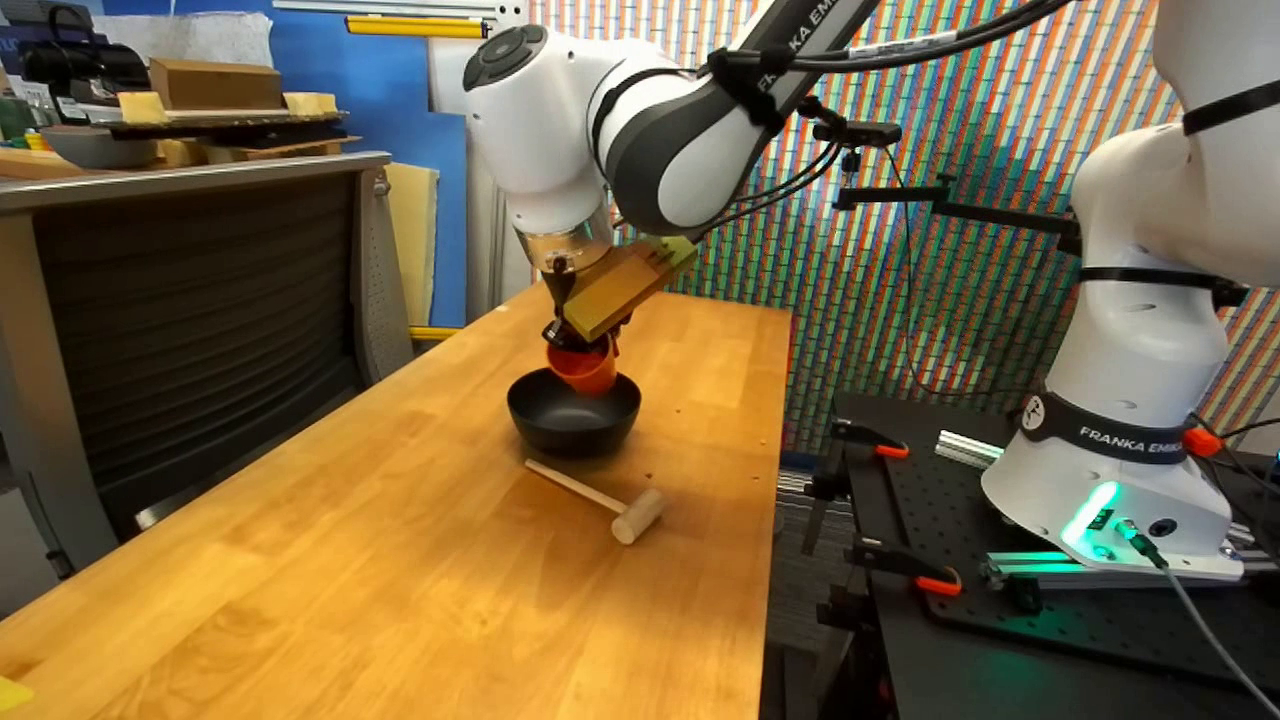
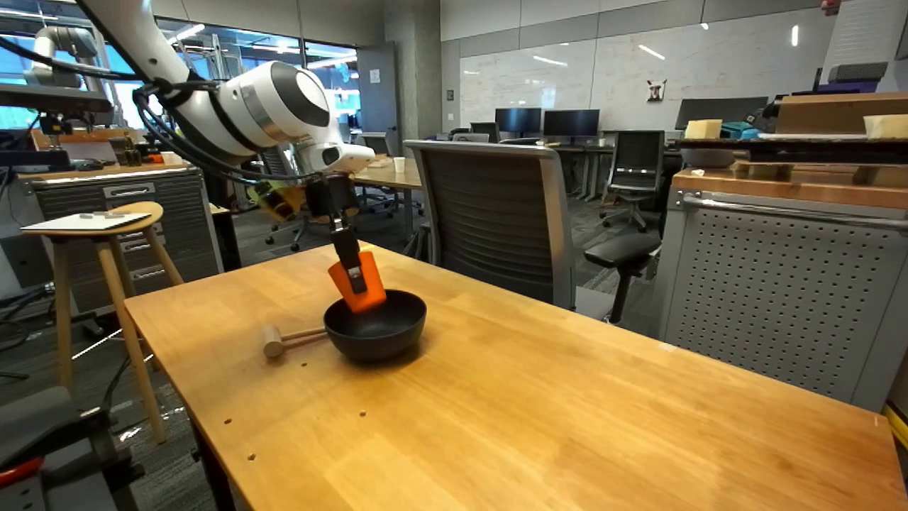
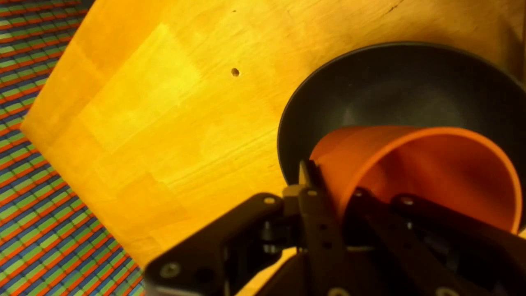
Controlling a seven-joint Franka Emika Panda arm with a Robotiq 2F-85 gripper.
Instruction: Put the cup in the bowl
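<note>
Round matte-black bowl (image 3: 349, 82) cropped in wrist view.
In an exterior view, near corners of brown wooden table (image 1: 380, 600) clipped.

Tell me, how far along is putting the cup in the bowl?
Done: the cup is lifted and over the bowl. In hand: the gripper pinches the tilted cup's wall. Left, probably: settling it inside and letting go; I can't tell whether they touch.

You have a robotics lab here, part office: beyond one long edge of the tabletop (image 2: 567, 397), your robot's base (image 1: 1110, 480) stands above a black perforated plate (image 1: 940, 515); beyond the opposite edge are an office chair (image 2: 489, 220), several monitors (image 2: 571, 123) and a whiteboard (image 2: 518, 89).
</note>
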